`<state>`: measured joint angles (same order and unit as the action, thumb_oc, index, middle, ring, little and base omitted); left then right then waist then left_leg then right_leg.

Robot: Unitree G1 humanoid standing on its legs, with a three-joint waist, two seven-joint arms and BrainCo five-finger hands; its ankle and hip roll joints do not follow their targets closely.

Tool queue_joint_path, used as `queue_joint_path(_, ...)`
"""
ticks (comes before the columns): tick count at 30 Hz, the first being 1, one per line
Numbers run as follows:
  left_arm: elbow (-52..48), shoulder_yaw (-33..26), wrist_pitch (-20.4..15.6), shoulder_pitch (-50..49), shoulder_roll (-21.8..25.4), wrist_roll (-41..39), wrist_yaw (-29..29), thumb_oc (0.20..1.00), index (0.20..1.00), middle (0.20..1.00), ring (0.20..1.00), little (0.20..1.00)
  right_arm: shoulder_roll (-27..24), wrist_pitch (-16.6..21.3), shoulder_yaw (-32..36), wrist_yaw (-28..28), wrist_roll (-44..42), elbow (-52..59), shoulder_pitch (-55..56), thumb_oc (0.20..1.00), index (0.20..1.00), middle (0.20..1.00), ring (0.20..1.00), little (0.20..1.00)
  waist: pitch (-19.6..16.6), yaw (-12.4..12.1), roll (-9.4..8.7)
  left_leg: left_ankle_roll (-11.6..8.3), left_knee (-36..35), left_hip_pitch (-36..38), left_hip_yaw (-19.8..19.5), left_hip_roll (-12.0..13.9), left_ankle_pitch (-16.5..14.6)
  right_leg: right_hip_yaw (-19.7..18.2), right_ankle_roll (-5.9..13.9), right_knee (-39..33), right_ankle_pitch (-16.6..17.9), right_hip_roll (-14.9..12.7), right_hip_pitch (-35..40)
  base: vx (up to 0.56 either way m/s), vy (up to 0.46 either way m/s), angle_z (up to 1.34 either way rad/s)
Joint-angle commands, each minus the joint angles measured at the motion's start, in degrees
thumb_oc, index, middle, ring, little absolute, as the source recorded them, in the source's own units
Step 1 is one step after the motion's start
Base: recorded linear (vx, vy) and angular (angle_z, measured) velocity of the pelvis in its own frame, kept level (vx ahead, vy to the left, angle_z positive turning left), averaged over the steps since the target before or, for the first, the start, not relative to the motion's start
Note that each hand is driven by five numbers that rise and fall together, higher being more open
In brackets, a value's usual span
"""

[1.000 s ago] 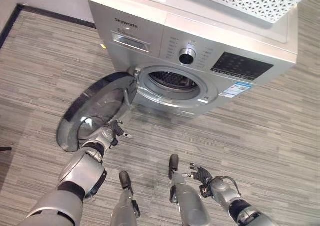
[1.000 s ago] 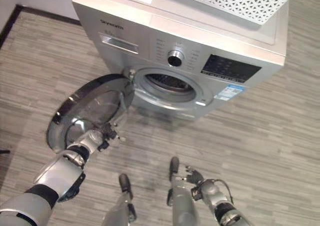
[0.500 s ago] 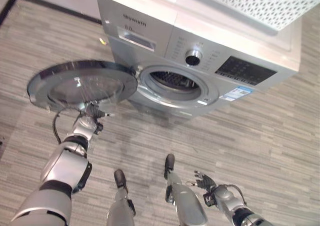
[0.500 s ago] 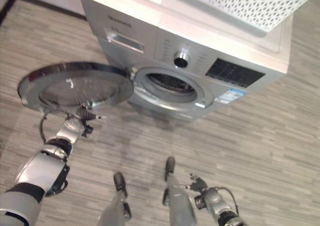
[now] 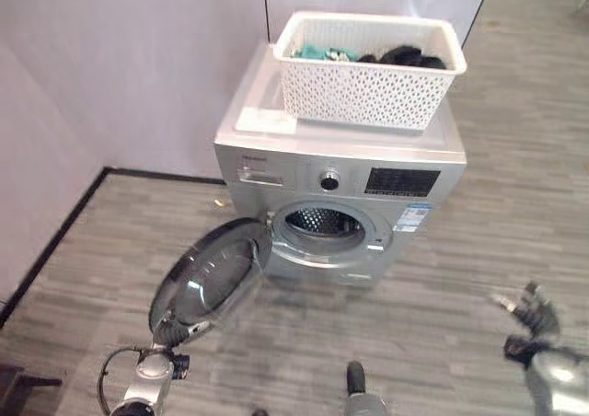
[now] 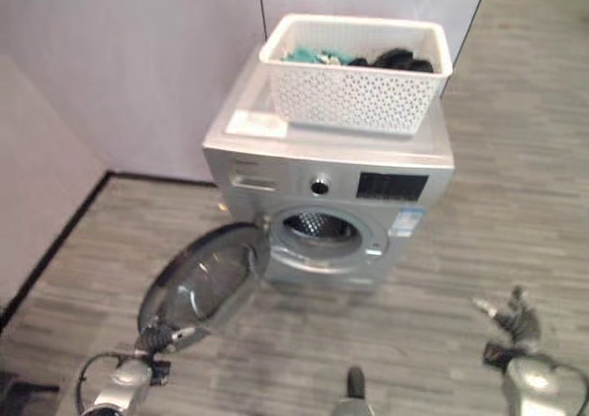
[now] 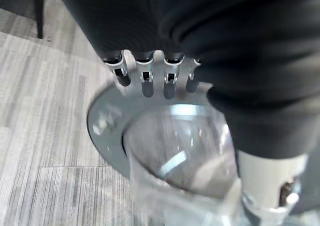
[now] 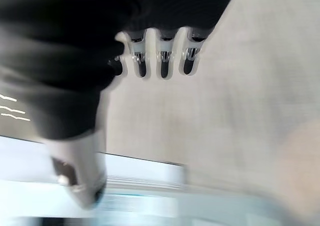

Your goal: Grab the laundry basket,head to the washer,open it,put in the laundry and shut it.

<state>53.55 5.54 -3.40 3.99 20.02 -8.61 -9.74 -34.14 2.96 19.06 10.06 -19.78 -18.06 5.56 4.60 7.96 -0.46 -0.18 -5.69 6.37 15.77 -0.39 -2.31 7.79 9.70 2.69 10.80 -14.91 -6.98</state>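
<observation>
The silver washer stands against the wall with its round door swung out to the left and the drum opening uncovered. On its top sits the white perforated laundry basket, holding a teal cloth and dark clothes. My left hand is low, just under the door's lower edge. In the left wrist view its fingers are straight and reach the door's rim. My right hand hovers over the floor to the washer's right, its fingers straight and empty.
A pale wall runs behind and to the left of the washer, with a dark skirting line along the floor. A white flat sheet lies on the washer top beside the basket. A dark furniture leg stands at the lower left.
The camera has pulled back and tilted up, bringing the basket on the washer into sight. The door now hangs at a slant. My right hand has moved out to the right.
</observation>
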Motion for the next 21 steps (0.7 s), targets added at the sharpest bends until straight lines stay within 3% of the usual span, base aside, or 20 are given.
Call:
queue_joint_path(1,3.40,0.10,-1.32,6.87,1.52,1.77,-0.29,1.000,1.000,1.000,1.000,1.000,-3.63,5.14,2.32,7.91,3.51,3.24,-8.80,1.000,1.000,1.000,1.000,1.000,2.74,0.00,1.48,2.86,0.89,1.41,-6.67,-1.59,-4.70,-5.00,2.29,15.08,-4.93,-1.64,-2.65,0.11,0.075,0.27)
queue_joint_path(3,4.83,0.37,-0.56,6.75,1.36,3.35,-1.24,1.000,1.000,1.000,1.000,1.000,-7.24,6.87,3.98,11.94,6.71,11.96,-13.44,1.000,1.000,1.000,1.000,1.000,1.44,-0.34,1.85,2.78,0.92,2.69,-8.73,-1.59,-5.45,-5.21,1.46,10.90,-7.47,0.75,-2.50,0.24,-0.053,0.46)
queue_joint_path(4,4.17,0.91,-0.47,6.20,1.69,3.91,-1.09,1.000,1.000,1.000,1.000,1.000,-12.00,7.19,3.59,13.02,9.38,16.03,-18.50,1.000,1.000,1.000,1.000,1.000,0.75,-0.96,1.31,2.36,1.12,3.64,-10.81,-1.93,-6.38,-7.42,2.35,3.40,-5.91,1.34,-3.92,0.25,-0.103,0.37)
queue_joint_path(7,4.08,1.63,-0.31,6.64,2.04,4.15,-0.78,1.000,1.000,1.000,1.000,1.000,-15.52,6.98,0.00,13.20,9.42,15.81,-24.26,1.000,1.000,1.000,1.000,1.000,0.97,-1.44,0.72,1.76,1.79,4.87,-12.33,-1.85,-7.91,-9.84,3.60,-1.78,-3.23,1.04,-5.60,0.18,-0.085,0.30)
queue_joint_path(10,5.22,2.85,-0.21,6.67,1.76,4.82,-0.43,1.000,1.000,1.000,1.000,1.000,-20.79,4.00,-7.79,11.50,11.78,12.09,-31.90,1.000,1.000,1.000,1.000,1.000,1.16,-2.53,-0.90,0.61,2.05,8.15,-14.35,-1.22,-10.14,-8.20,4.80,-6.16,-0.08,-0.39,-7.68,0.22,-0.162,0.64)
queue_joint_path(16,6.65,3.32,-1.36,4.75,0.21,1.04,1.01,1.000,1.000,1.000,1.000,1.000,-28.00,3.52,-14.93,8.80,8.02,5.29,-41.74,1.000,1.000,1.000,1.000,1.000,-0.50,-2.69,-2.86,-1.11,0.69,12.64,-18.30,0.64,-11.89,-10.03,4.72,-4.08,1.09,0.23,-6.86,0.27,-0.258,0.55)
queue_joint_path(17,7.86,2.43,-1.79,2.75,-0.48,-1.47,1.63,1.000,1.000,1.000,1.000,1.000,-30.43,3.78,-18.48,6.76,6.31,3.84,-46.37,1.000,1.000,1.000,1.000,1.000,-1.70,-2.85,-3.24,-2.54,2.09,13.32,-18.32,3.30,-10.66,-8.59,3.73,-1.08,0.56,2.10,-7.07,0.45,-0.631,0.30)
queue_joint_path(18,8.43,1.37,-2.06,1.33,-1.67,-4.10,2.27,1.000,1.000,1.000,1.000,1.000,-31.77,4.57,-19.50,5.21,5.14,4.04,-47.54,1.000,1.000,1.000,1.000,1.000,-2.27,-2.57,-1.76,-4.41,7.12,11.16,-19.49,7.05,-5.60,-7.27,1.44,1.33,-2.14,5.73,-6.25,0.37,-0.517,0.14)
queue_joint_path(19,8.45,1.35,-2.06,1.30,-1.67,-4.11,2.28,1.000,1.000,1.000,1.000,1.000,-31.76,4.59,-19.61,5.20,5.13,3.98,-47.63,1.000,1.000,1.000,1.000,1.000,-2.46,-2.45,-1.52,-4.34,7.06,11.17,-19.54,7.25,-5.83,-7.11,1.54,1.34,-2.49,5.85,-6.22,0.32,-0.439,-0.04)
queue_joint_path(21,9.62,1.80,-2.28,0.21,-2.17,-5.23,2.80,1.000,1.000,1.000,1.000,1.000,-32.53,5.19,-21.83,3.83,1.98,1.33,-50.11,1.000,1.000,1.000,1.000,1.000,-3.34,-3.23,-1.87,-5.37,15.19,7.06,-19.88,9.53,1.46,-5.39,-1.27,-0.19,-5.14,8.36,-2.20,0.24,-0.331,0.02)
